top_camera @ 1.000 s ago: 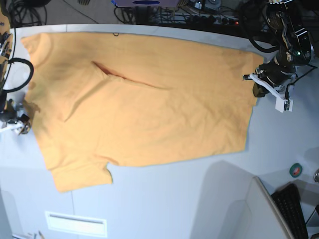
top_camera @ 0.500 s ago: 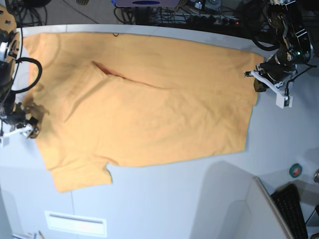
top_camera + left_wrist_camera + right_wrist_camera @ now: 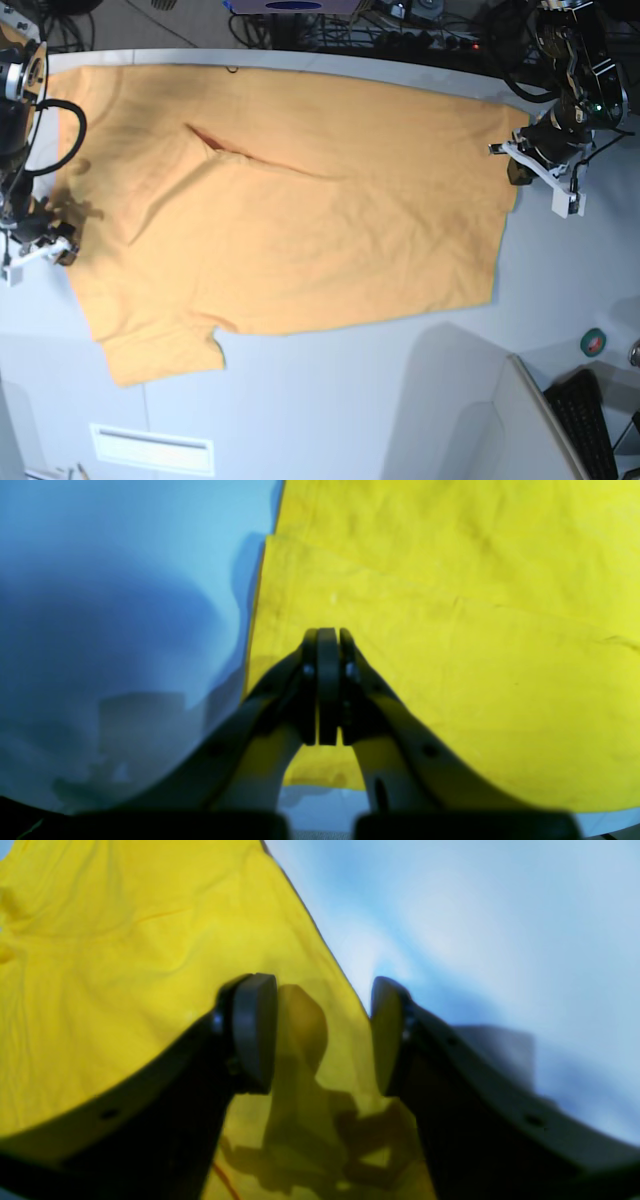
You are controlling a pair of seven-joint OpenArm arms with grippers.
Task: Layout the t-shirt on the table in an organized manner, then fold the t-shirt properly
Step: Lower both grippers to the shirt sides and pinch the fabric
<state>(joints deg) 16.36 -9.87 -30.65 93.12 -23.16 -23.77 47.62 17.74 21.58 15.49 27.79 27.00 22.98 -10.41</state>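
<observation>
Large orange-yellow cotton t-shirt [image 3: 290, 210] spread almost flat over the wide white smooth counter [image 3: 330, 410], plain side up, one long crease near the middle, one short sleeve pointing to 7 o'clock. Left end effector [image 3: 327, 635] at the 3 o'clock edge of the shirt, clenched, pads pressed together just above the hem; no cloth seen between them. Right end effector [image 3: 322, 1035] at the 9 o'clock edge, half released, dark pads [image 3: 255, 1030] apart, shirt border lying below the gap. Green tape roll [image 3: 593, 341] and black keyboard [image 3: 590, 420] toward 4 o'clock.
</observation>
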